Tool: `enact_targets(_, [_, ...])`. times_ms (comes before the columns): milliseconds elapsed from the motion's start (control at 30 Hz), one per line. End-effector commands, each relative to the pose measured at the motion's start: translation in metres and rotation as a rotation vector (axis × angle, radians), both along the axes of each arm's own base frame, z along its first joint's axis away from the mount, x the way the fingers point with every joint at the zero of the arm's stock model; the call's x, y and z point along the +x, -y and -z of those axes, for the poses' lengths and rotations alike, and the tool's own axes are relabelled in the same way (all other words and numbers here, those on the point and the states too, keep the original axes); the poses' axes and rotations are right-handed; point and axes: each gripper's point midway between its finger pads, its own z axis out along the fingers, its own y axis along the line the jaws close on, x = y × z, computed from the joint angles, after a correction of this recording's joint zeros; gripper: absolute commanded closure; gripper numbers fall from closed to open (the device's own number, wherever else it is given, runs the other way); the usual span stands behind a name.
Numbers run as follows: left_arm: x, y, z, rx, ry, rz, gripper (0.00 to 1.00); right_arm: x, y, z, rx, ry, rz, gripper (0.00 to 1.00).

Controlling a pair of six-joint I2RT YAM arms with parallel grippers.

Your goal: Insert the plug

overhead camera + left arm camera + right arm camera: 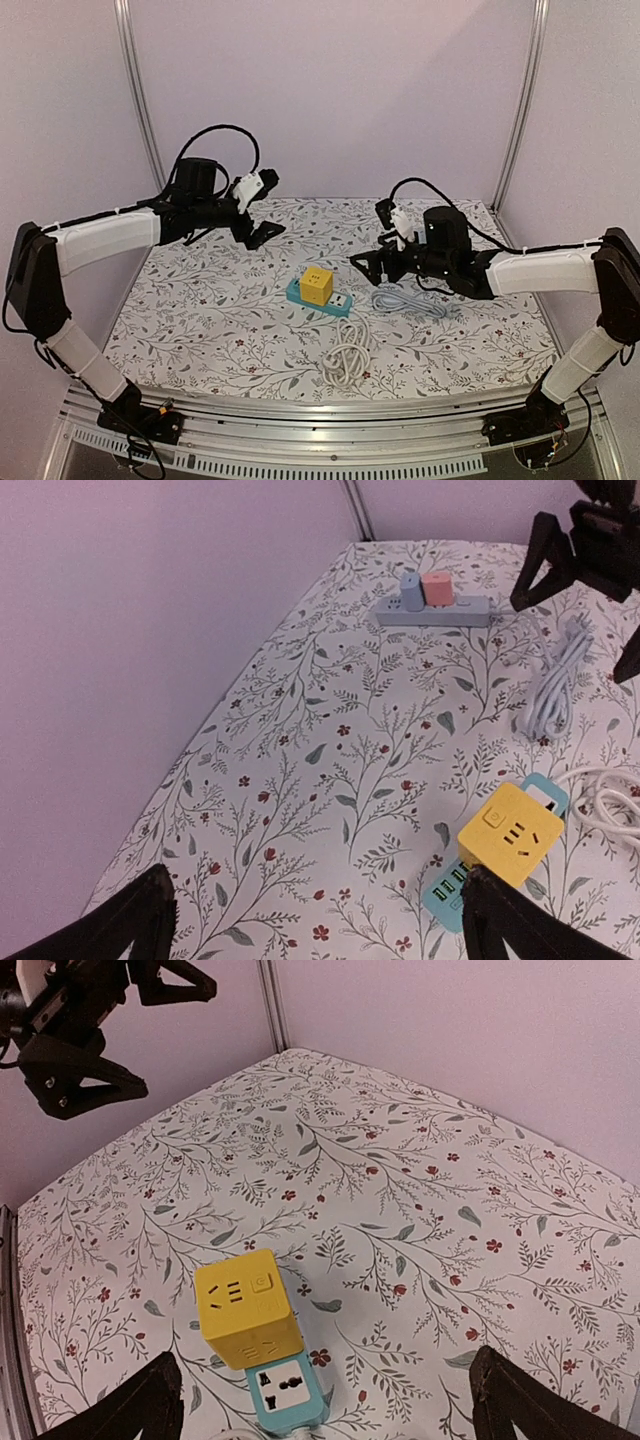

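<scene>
Wide and empty: left tool [262, 210], right tool [372, 240]. Between them, touching neither, yellow cube [317, 285] sits on teal strip [340, 303], mid-bench [200, 300].

Both arms rise from their bases at the near edge, bend at the elbow and send their white forearms inward, toward each other. The left gripper [262, 212] is held high on the far left, jaws spread wide and empty. The right gripper [374, 254] sits lower (and closer to the centre), jaws likewise parted and empty. In each wrist view the dark fingertips [132, 925] [128, 1408] stand well apart.
</scene>
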Motion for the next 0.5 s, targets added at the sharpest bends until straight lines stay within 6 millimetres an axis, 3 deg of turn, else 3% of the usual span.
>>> enact_targets(0, [0.022,-0.032,-0.045,-0.174,0.068,-0.344,0.01,0.024,0.000,-0.029,0.055,0.078,0.086,0.01])
enact_targets(167, [0.027,-0.091,-0.059,-0.309,0.007,-0.752,0.01,0.039,0.002,-0.047,0.099,0.156,0.146,0.01])
enact_targets(300, [0.013,-0.117,-0.064,-0.392,-0.029,-0.842,0.01,0.048,0.004,-0.064,0.161,0.196,0.178,0.01])
enact_targets(467, [0.001,-0.147,-0.041,-0.438,-0.026,-0.906,0.01,0.070,0.022,-0.073,0.264,0.127,0.251,0.01])
